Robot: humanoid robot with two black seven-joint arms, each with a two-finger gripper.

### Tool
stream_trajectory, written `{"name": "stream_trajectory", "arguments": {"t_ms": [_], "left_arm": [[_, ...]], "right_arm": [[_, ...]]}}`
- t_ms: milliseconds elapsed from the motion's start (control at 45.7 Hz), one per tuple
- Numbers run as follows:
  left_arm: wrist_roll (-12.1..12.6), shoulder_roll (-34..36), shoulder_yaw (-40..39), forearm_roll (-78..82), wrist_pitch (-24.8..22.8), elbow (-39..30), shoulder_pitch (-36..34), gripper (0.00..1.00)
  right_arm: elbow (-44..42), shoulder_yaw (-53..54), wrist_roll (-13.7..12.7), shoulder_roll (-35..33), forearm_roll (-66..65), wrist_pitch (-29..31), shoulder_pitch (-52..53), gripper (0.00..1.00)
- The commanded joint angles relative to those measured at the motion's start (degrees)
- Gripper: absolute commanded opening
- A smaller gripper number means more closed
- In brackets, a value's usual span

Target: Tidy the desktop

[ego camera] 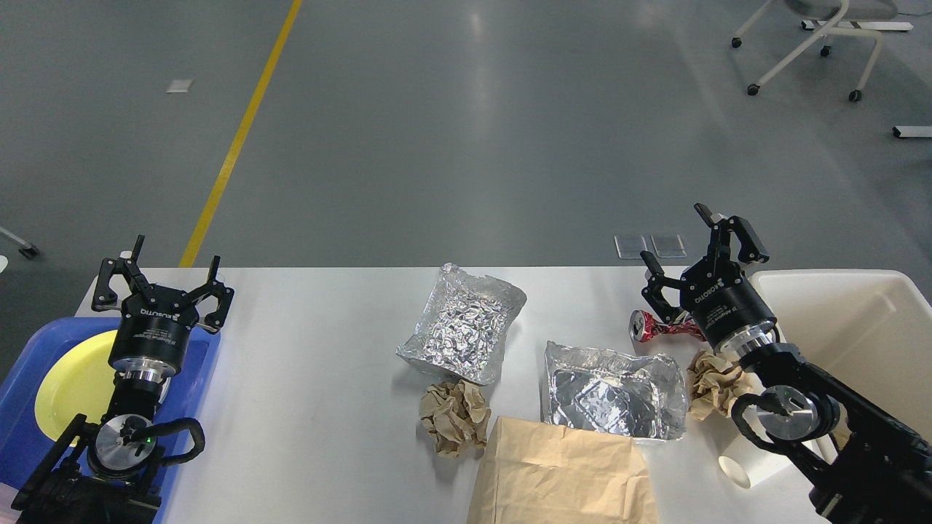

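Your left gripper [162, 280] sits spread wide, empty, above the blue tray [29, 364] at the left end of the desktop [313, 349]; right gripper [700, 247] also splayed, holding nothing, just over the crushed red can [659, 327].

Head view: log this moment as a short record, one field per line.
desktop: white, littered
foil: two crumpled foil trays, mid-table
paper: two brown paper balls; paper bag at near edge
can: crushed red can, lying flat
cup: white paper cup, on its side
left gripper: open, above blue tray holding yellow plate
right gripper: open, above the can
bin: cream bin, far right
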Motion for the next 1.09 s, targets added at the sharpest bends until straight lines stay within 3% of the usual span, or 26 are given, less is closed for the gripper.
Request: {"name": "stream_trajectory", "arguments": {"t_ms": [0,241,437,569,809,897,1072], "left_arm": [[-0.02,0.0,0.0,0.0,0.0,0.0,-0.01,0.96],[-0.02,0.0,0.0,0.0,0.0,0.0,-0.01,0.96],[-0.02,0.0,0.0,0.0,0.0,0.0,0.08,0.96],[-0.02,0.0,0.0,0.0,0.0,0.0,0.08,0.96],[0.06,0.0,0.0,0.0,0.0,0.0,0.08,0.96],[0.06,0.0,0.0,0.0,0.0,0.0,-0.01,0.96],[-0.02,0.0,0.0,0.0,0.0,0.0,-0.01,0.96]], "right_arm": [[-0.68,-4.65,0.02,-5.89,0.47,3.83,4.47,1.0],[-0.68,-27.66,0.02,-15.39,0.38,4.1,21.59,1.0],[-1.39,-65.09,-0.06,-16.98,0.64,3.48,46.46,1.0],[-0.95,-83.56,-0.06,-13.74,4.5,4.27,60.09,1.0],[-0.25,-108.01,-1.55,0.85,10.05,9.19,77.67,1.0],[1.33,-111.44,-6.02,5.42,10.14,12.44,81.98,1.0],[9.5,-112.77,-21.49,8.77,10.22,15.26,91.48,1.0]]}}
